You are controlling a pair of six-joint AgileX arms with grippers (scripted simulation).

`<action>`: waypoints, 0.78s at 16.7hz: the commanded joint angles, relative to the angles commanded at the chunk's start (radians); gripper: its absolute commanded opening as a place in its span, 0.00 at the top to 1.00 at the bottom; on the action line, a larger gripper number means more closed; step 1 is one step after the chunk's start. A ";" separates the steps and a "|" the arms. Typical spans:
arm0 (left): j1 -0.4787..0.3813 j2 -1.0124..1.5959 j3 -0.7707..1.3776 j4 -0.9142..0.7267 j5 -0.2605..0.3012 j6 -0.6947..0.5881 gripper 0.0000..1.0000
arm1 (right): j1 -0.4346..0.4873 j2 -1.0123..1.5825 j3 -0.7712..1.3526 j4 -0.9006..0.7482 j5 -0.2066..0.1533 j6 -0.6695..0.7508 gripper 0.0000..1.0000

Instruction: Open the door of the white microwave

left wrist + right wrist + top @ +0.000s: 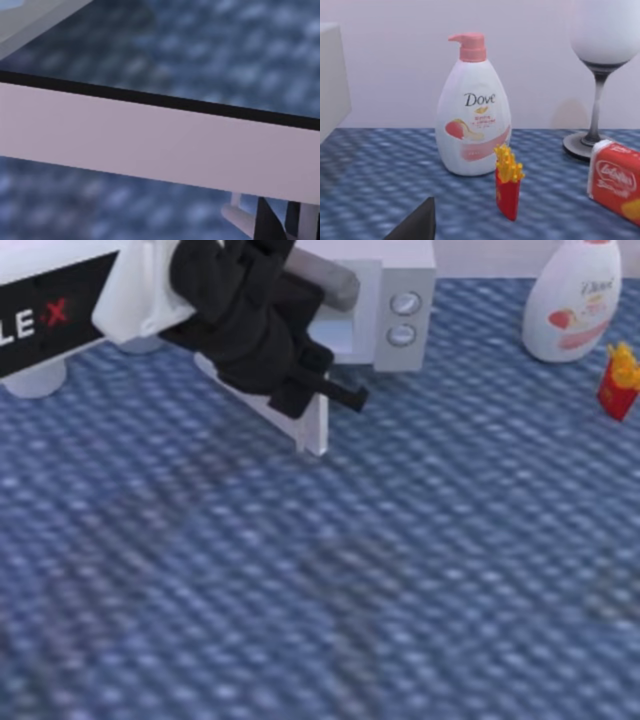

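White door [312, 425] swung open, edge pointing toward table front.

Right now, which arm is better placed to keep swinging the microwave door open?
Left. Its gripper is already at the door, which stands swung out from the microwave. The right arm is not in the top view.
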State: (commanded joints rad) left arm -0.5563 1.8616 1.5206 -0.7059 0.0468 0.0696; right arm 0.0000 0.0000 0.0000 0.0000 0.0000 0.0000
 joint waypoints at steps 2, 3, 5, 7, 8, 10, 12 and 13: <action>0.015 -0.018 -0.020 0.002 0.021 0.041 1.00 | 0.000 0.000 0.000 0.000 0.000 0.000 0.00; 0.025 -0.030 -0.031 0.004 0.034 0.066 1.00 | 0.000 0.000 0.000 0.000 0.000 0.000 0.00; 0.042 -0.050 -0.053 0.006 0.058 0.113 1.00 | 0.000 0.000 0.000 0.000 0.000 0.000 0.00; 0.050 -0.058 -0.067 0.004 0.070 0.136 1.00 | 0.000 0.000 0.000 0.000 0.000 0.000 0.00; 0.050 -0.058 -0.067 0.004 0.070 0.136 1.00 | 0.000 0.000 0.000 0.000 0.000 0.000 0.00; 0.050 -0.058 -0.067 0.004 0.070 0.136 1.00 | 0.000 0.000 0.000 0.000 0.000 0.000 0.00; 0.050 -0.058 -0.067 0.004 0.070 0.136 1.00 | 0.000 0.000 0.000 0.000 0.000 0.000 0.00; 0.050 -0.058 -0.067 0.004 0.070 0.136 1.00 | 0.000 0.000 0.000 0.000 0.000 0.000 0.00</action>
State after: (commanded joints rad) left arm -0.5060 1.8034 1.4532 -0.7017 0.1173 0.2054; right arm 0.0000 0.0000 0.0000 0.0000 0.0000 0.0000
